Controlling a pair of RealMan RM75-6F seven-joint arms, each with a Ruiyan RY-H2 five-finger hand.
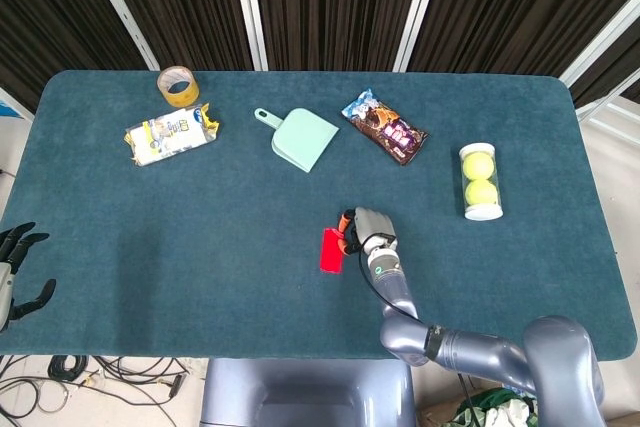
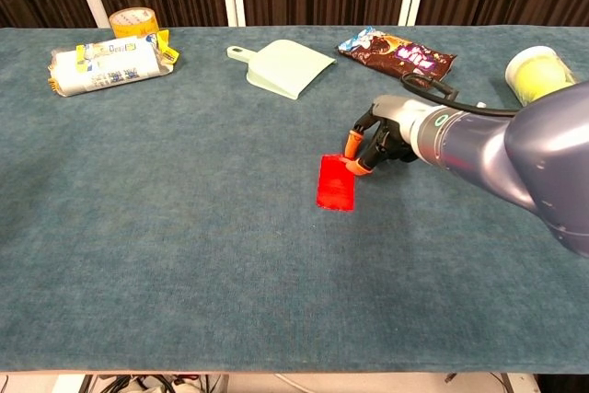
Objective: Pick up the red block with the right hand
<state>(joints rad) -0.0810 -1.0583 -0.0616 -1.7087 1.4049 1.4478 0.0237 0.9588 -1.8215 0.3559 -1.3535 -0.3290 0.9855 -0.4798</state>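
The surface (image 1: pixel 250 207) carries one red block (image 1: pixel 331 250), one tape roll (image 1: pixel 178 85), one mint dustpan (image 1: pixel 303 138), two snack packets (image 1: pixel 170 135) (image 1: pixel 385 127), and one tube (image 1: pixel 480 182) of two tennis balls.

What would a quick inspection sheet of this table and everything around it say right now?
Surface: teal cloth table, flat.
Job's things: red block lying flat, not lifted.
Clutter: tape roll, white packet, green dustpan, snack bag, tennis ball tube.
Hands: right hand fingertips at the block's right edge, contact unclear; left hand over the table's left edge, holding nothing.
Cables: black cable on the right wrist; cords on the floor.
Surroundings: dark curtains behind.
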